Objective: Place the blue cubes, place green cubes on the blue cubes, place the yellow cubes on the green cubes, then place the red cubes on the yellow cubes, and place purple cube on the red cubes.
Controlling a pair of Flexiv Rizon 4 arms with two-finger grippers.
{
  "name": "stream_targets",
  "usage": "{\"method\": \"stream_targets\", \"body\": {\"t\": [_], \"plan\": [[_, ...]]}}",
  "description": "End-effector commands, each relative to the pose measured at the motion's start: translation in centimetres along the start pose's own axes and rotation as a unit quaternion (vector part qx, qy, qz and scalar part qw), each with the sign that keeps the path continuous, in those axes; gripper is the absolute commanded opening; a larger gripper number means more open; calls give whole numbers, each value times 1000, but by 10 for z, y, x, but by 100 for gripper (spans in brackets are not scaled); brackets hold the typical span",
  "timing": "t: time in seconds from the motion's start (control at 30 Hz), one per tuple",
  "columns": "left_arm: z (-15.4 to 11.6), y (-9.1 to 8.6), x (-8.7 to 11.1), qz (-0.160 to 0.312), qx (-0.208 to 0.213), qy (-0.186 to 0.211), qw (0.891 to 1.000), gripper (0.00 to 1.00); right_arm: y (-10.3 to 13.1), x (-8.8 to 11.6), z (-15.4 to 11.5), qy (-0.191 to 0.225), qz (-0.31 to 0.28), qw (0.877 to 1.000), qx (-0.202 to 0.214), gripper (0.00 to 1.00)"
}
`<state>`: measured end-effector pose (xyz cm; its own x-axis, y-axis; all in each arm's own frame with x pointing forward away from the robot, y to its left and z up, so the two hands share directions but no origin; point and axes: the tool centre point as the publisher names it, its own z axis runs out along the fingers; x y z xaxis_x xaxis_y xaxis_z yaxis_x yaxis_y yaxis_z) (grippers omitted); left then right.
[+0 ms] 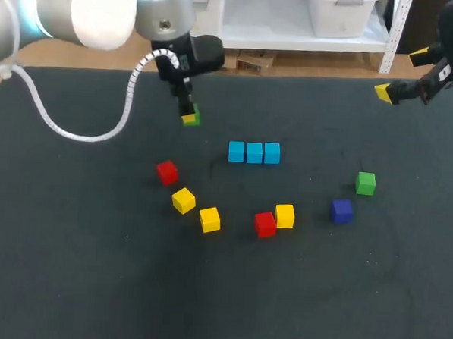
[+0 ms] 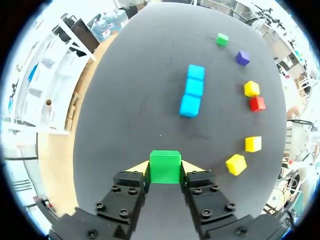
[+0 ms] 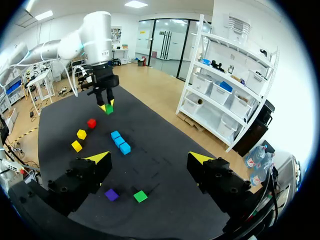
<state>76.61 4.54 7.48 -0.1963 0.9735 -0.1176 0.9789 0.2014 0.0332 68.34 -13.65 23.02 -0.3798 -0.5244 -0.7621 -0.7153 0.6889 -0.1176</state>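
While left end effector [image 2: 165,168] pinches green cube [image 2: 165,164] by flat sides, it seems light, rigid | blue cubes [image 2: 192,90] ahead | right end effector [image 3: 149,159] wide, empty.

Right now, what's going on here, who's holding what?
The left gripper is shut on a green cube, off to the left of the row of three blue cubes, which has nothing stacked on it yet. The right gripper is open and empty, far off to the right. A second green cube, three yellow cubes, two red cubes and the purple cube lie loose nearby.
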Motion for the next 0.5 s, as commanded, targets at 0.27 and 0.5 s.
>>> {"method": "stream_targets", "body": {"t": [0.27, 0.5], "plan": [[17, -26, -49, -29, -19, 10, 999, 0, 3, 1, 0, -2, 0, 1000, 10, 100], [20, -39, -67, -7, -14, -2, 1000, 0, 3, 1, 0, -2, 0, 1000, 10, 100]]}}
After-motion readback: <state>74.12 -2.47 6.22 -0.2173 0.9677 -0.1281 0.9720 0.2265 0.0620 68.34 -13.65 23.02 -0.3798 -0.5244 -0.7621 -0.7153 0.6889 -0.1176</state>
